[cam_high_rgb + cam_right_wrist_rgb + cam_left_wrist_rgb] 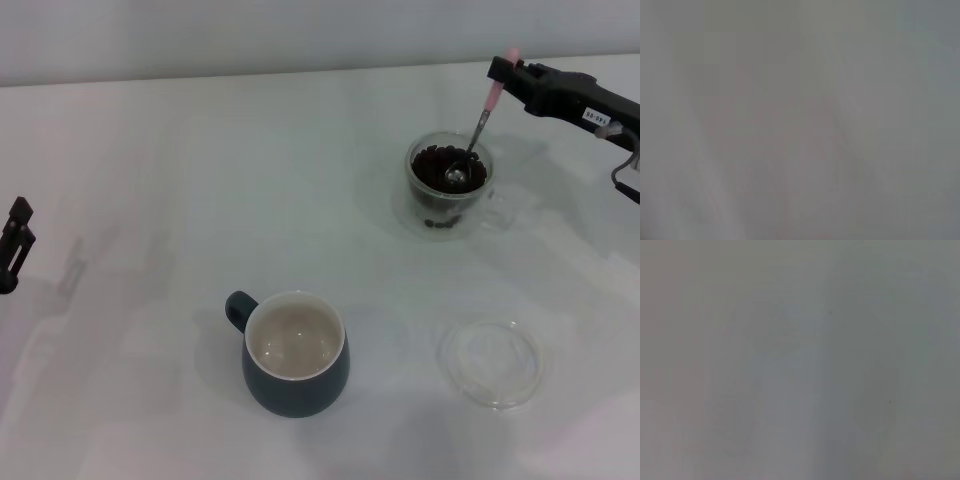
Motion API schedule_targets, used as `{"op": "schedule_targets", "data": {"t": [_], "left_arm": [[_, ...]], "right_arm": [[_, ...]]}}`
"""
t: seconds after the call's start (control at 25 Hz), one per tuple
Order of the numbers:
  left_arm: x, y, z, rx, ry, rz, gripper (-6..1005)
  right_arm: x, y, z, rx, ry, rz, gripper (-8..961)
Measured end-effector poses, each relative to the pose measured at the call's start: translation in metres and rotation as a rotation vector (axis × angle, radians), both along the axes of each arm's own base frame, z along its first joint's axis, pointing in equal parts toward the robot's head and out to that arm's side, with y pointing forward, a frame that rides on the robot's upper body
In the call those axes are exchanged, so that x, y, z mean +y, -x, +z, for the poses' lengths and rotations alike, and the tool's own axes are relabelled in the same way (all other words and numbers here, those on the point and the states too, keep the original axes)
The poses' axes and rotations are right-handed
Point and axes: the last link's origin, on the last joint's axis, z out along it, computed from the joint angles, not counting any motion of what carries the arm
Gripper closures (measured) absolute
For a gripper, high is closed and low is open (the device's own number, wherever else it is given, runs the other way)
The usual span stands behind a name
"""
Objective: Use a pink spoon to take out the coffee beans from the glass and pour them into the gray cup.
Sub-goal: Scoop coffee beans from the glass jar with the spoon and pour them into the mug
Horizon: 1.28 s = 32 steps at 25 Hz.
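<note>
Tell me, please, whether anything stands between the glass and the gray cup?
Nothing visible does: bare table lies between the glass and the gray cup. The clear saucer sits off to the side.

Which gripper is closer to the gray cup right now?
Neither is close, left slightly nearer. The left gripper sits at the table's left edge; the right gripper holds the spoon over the glass, beyond the cup.

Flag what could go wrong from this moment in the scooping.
The right gripper holds the pink spoon only at its handle tip, so it may pivot and shed coffee beans. The gray cup stands well away from the glass, so beans may drop in transit. The spoon could tip the glass.
</note>
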Motion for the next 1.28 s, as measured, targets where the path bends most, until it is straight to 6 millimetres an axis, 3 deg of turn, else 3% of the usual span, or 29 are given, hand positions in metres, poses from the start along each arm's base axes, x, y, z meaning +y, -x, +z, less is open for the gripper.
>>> {"op": "schedule_targets", "data": {"t": [0.56,1.28], "left_arm": [[0.0,0.0,0.0,0.0,0.0,0.0,371],[-0.001,0.001,0.0,0.001,0.0,0.003,373]], "right_arm": [[0.0,-0.017,-0.003,0.253,0.07,-0.266,786],[-0.007,-0.025,0.004,0.481,0.076,-0.385,782]]}}
